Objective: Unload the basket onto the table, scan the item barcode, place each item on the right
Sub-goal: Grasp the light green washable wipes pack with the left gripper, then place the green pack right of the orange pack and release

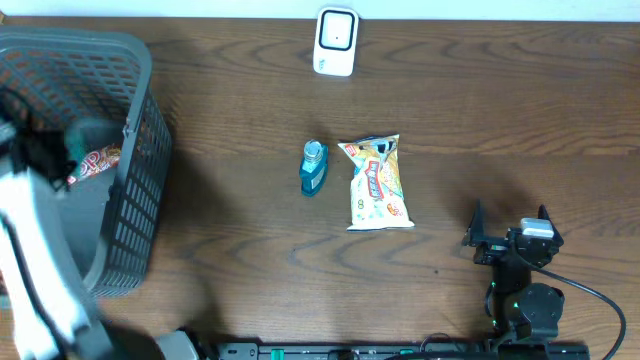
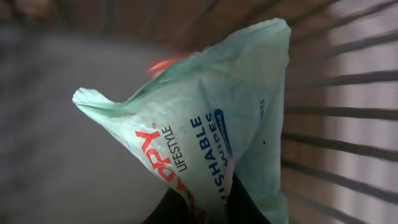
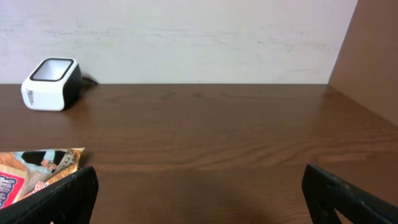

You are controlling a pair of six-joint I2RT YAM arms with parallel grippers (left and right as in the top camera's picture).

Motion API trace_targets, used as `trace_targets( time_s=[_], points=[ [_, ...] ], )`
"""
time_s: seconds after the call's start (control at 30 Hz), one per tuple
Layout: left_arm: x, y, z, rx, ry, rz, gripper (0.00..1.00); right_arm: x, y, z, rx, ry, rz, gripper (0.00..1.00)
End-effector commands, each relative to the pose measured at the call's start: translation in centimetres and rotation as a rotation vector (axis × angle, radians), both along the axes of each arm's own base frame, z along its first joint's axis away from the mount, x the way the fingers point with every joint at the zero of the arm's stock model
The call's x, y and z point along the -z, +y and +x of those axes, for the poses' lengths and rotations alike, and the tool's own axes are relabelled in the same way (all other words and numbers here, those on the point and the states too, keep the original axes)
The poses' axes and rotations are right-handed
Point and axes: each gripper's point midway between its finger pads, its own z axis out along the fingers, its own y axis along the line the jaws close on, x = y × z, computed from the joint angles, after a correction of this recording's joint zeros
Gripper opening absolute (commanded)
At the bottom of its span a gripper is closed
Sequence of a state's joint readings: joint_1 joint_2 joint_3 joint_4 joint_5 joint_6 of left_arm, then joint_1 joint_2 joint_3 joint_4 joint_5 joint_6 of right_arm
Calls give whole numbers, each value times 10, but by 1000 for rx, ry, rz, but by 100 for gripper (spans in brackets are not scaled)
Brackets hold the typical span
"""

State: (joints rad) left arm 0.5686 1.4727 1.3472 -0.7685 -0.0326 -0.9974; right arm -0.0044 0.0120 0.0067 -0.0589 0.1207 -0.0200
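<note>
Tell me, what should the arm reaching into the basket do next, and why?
Probably lift straight up. The left gripper is shut on the green wipes pack, which sits down inside the basket between its barred walls, while the scanner stands well away from the basket. Raising the pack clear first would likely avoid snagging the walls.

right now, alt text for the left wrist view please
A pale green pack of flushable wipes fills the frame, pinched at its lower edge in the dark left gripper. Behind it is the inside of a grey basket, its slatted wall on the right.
</note>
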Motion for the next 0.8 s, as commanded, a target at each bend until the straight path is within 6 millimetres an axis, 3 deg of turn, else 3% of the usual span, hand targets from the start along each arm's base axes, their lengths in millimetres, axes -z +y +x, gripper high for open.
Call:
trace_targets(
  time_s=[0.0,0.13,0.23,0.33,0.43,0.57,0.77],
  points=[
    [-105,-21,-27,18,-265,150,7,0,1,0,-6,2,-15,99],
    [-176,-94,-46,231,-551,120,7,0,1,0,-6,2,-15,99],
    [-202,-159,-62,452,-680,53,8,0,1,0,-6,2,-15,99],
    [-206,-211,-81,629,-716,-27,7,0,1,0,-6,2,-15,99],
    [-203,-242,-93,749,-712,-72,8,0,1,0,-6,2,-15,99],
    [-200,-272,-94,887,-701,-115,7,0,1,0,-6,2,-15,99],
    [-194,-305,-79,1062,-669,-135,8,0,1,0,-6,2,-15,99]
  ],
)
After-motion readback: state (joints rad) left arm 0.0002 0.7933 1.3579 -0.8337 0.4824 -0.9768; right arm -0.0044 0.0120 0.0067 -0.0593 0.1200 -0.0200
